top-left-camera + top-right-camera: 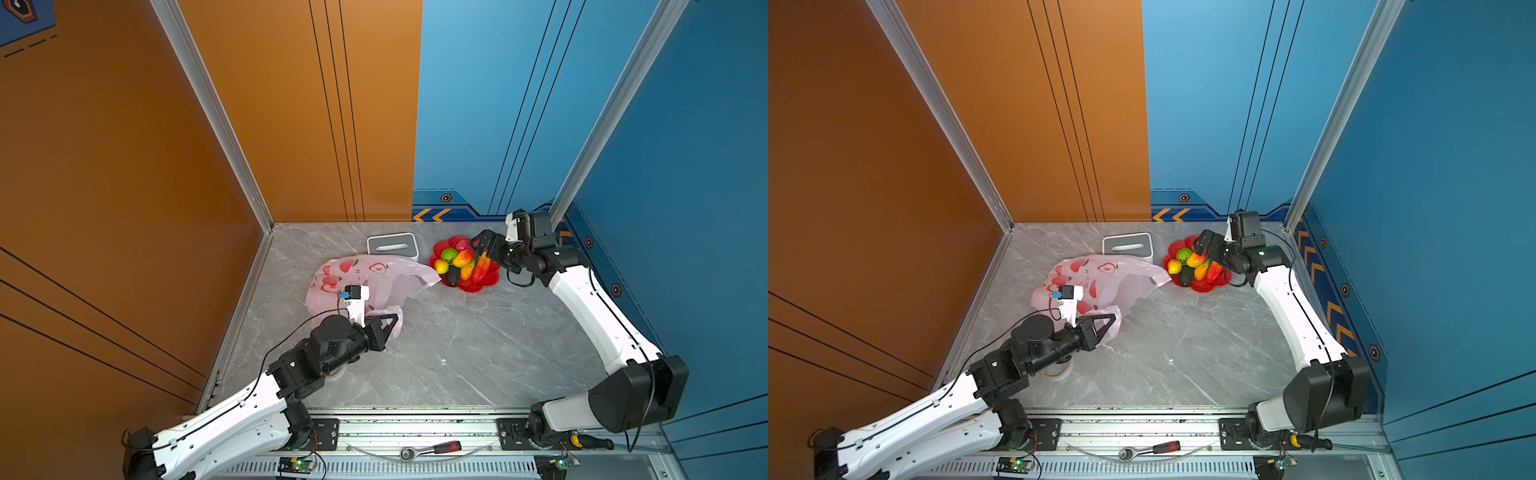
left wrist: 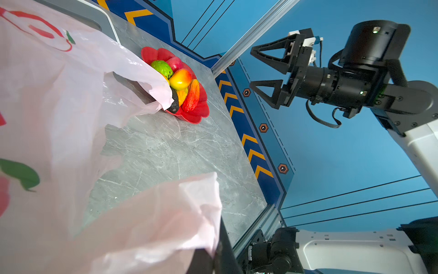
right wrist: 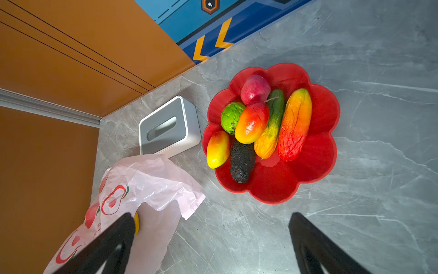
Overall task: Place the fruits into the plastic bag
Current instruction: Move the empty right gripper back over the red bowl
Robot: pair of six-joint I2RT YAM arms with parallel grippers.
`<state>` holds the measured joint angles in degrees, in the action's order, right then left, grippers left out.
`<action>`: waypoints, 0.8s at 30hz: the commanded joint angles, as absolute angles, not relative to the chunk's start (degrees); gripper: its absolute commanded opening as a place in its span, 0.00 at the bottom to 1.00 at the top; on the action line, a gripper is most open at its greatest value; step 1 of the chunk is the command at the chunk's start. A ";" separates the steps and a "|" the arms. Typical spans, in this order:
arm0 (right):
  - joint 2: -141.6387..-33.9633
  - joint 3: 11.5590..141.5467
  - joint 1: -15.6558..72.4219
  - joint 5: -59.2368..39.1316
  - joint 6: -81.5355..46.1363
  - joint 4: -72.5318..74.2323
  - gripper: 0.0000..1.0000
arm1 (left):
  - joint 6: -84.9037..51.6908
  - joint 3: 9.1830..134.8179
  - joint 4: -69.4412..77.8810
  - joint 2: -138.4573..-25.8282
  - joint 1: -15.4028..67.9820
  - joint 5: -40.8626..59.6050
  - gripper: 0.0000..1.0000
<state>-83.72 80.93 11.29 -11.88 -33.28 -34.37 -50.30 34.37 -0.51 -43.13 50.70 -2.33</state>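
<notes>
Left pincer is pressed together on the plastic bag, pinching a fold of pale-pink film at about 5 o'clock on the bag's outline in both top views. Taking 12 o'clock as the back wall, the bag lies crumpled on the grey marble table at about 10 o'clock from the middle, printed with red apples. The left wrist view looks out between two sheets of its film toward the red dish. Right pincer is spread wide and holds nothing. It hangs above the dish, and in the right wrist view its two black fingers frame bare table on the near side of the dish. The fruits sit in that dish, at about 1 o'clock on the table, packed against each other: a pink-red one, a green round one, a yellow-red mango, a smaller mango, a dark avocado, a green-and-yellow cucumber shape and a long orange-red piece. A white-and-grey tissue box stands near 12 o'clock, just behind the bag and just beside the dish's 9 o'clock side. One corner of the bag reaches close to the dish's rim at about 8 o'clock; whether it touches cannot be told.
</notes>
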 commanded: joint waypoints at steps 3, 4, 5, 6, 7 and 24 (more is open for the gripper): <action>-89.66 87.03 11.34 -11.40 -33.37 -34.02 1.00 | -48.76 35.68 -3.07 -41.97 51.07 -4.21 0.00; -91.95 89.19 11.34 -10.92 -32.91 -35.56 1.00 | -48.85 35.68 -3.00 -41.86 51.13 -4.13 0.00; -93.40 90.41 11.34 -10.67 -32.69 -36.47 1.00 | -48.95 35.60 -2.87 -41.79 51.13 -4.21 0.00; -95.50 92.22 11.43 -10.54 -32.54 -37.74 1.00 | -48.96 35.51 -2.66 -41.78 51.08 -4.31 0.00; -97.60 94.22 11.52 -10.31 -32.37 -39.01 1.00 | -48.96 35.52 -2.66 -41.75 51.11 -4.48 0.00; -120.78 112.06 11.60 -6.01 -30.80 -45.98 0.97 | -50.10 34.19 -2.04 -40.93 50.10 -6.08 0.00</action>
